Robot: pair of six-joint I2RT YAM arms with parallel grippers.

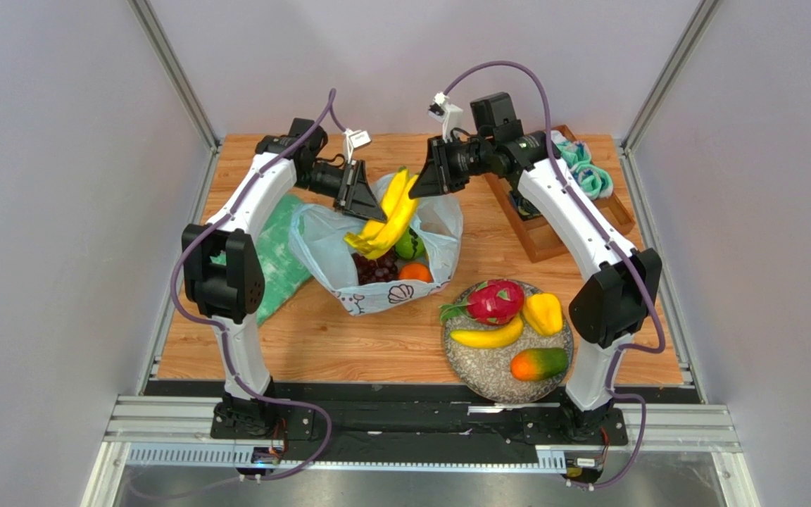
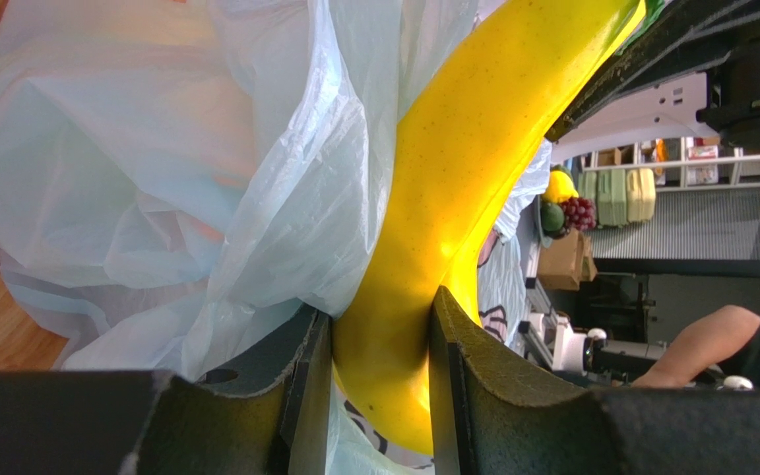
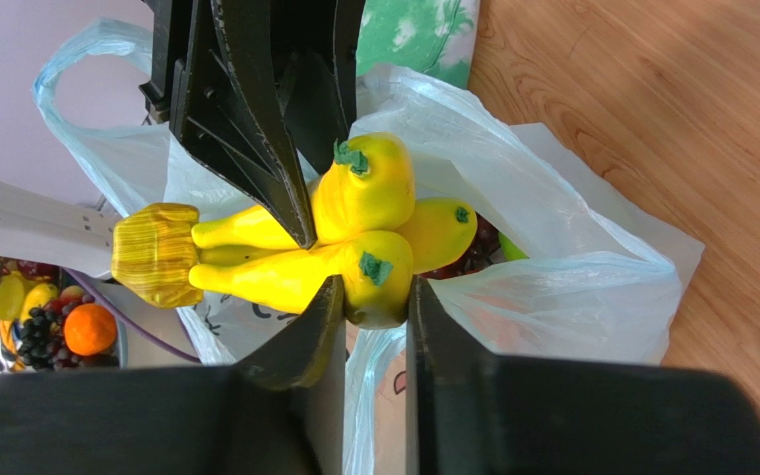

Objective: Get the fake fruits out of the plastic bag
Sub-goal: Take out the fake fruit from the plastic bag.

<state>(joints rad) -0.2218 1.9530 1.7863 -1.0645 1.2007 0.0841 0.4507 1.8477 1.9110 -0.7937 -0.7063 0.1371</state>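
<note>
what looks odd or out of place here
The banana bunch is clamped from both sides at once, left jaws and right jaws on it, over the plastic bag. Bag film is bunched against the left jaws, possibly pinched. Nothing spilled.

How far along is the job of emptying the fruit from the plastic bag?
Done: a dragon fruit, a yellow fruit, a single banana and a mango lie on the plate. In hand: the jaws of both arms grip the banana bunch, which sticks up out of the plastic bag. Left: grapes, an orange and a green fruit inside the bag.
</note>
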